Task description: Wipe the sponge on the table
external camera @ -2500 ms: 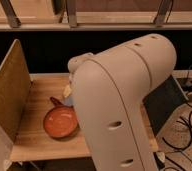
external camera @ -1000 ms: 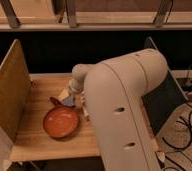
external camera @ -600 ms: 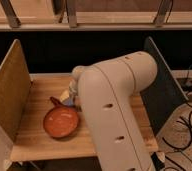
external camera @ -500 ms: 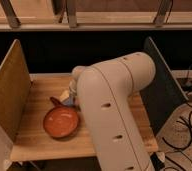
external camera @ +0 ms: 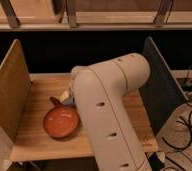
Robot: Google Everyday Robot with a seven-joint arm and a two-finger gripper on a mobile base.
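Note:
The table [external camera: 44, 95] is a light plank top. My big white arm [external camera: 109, 110] reaches over its middle and covers part of it. The gripper [external camera: 69, 98] is down at the arm's left edge, just behind the orange pan's handle, and is mostly covered by the arm. A small blue-grey patch there looks like the sponge [external camera: 69, 103], low on the table top, with a pale bit [external camera: 64, 95] right beside it. Whether the gripper touches the sponge is hidden.
An orange pan [external camera: 61, 121] lies on the front left of the table, its handle pointing back and to the left. Upright panels stand at the left [external camera: 8, 95] and right [external camera: 159, 85]. Cables [external camera: 189, 125] lie on the floor to the right.
Since 2.5 s ago the arm has lowered and folded down over the table. In the last half second the arm has moved only slightly.

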